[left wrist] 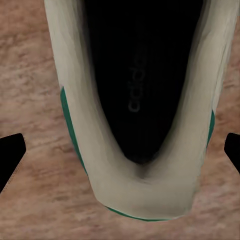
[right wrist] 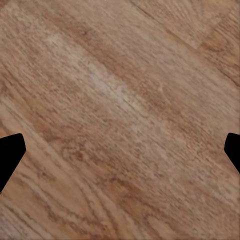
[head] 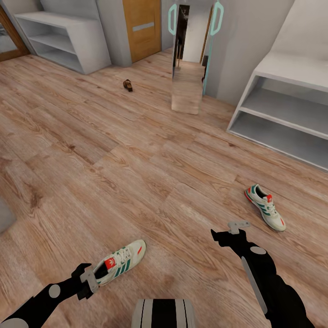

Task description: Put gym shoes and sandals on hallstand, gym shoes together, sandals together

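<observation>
Left tool (head: 87,281) sits wide open over the heel of the near shoe (head: 122,260), holding nothing; its fingers (left wrist: 11,155) straddle the heel collar with floor (head: 136,150) on both sides. Drop straight down and close across the heel walls, not the soft tongue. How far above the shoe you are is hard to judge from here. Sandal (head: 128,85) lies far up the corridor. Right tool (head: 226,234) is open and empty above bare planks. Second shoe (head: 265,207) lies near the rack (head: 291,68).

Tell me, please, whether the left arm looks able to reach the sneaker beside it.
Probably yes: the left pincer hangs open at the heel of the near gym shoe, fingers either side, nothing between them.
</observation>
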Controlling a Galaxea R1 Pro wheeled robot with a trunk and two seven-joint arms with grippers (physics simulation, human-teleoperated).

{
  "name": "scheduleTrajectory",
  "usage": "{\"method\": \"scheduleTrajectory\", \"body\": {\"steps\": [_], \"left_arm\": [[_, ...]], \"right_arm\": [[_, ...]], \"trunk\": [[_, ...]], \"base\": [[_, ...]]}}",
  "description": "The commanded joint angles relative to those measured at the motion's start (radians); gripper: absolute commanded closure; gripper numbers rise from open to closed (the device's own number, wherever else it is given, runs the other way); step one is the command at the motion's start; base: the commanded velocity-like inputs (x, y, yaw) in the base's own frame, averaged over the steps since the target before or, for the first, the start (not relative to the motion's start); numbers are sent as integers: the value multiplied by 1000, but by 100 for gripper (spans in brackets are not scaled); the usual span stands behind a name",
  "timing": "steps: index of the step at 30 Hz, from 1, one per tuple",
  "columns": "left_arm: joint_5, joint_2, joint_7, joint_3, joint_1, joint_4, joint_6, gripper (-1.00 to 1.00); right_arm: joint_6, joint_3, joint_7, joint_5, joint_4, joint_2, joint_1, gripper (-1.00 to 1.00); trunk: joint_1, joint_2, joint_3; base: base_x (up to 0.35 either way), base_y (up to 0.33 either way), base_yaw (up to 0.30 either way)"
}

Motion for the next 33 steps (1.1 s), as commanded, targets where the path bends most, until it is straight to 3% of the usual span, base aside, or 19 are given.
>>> {"method": "scheduleTrajectory", "body": {"steps": [1, 33], "left_arm": [[-11, 0, 2, -2, 0, 0, -6, -100], [-11, -2, 1, -4, 0, 0, -3, -100]], "right_arm": [[5, 1, 3, 2, -1, -1, 0, -100], [5, -1, 3, 1, -2, -1, 0, -100]], "trunk": [[0, 0, -1], [0, 0, -1]], "base": [[38, 33, 0], [5, 4, 0]]}}
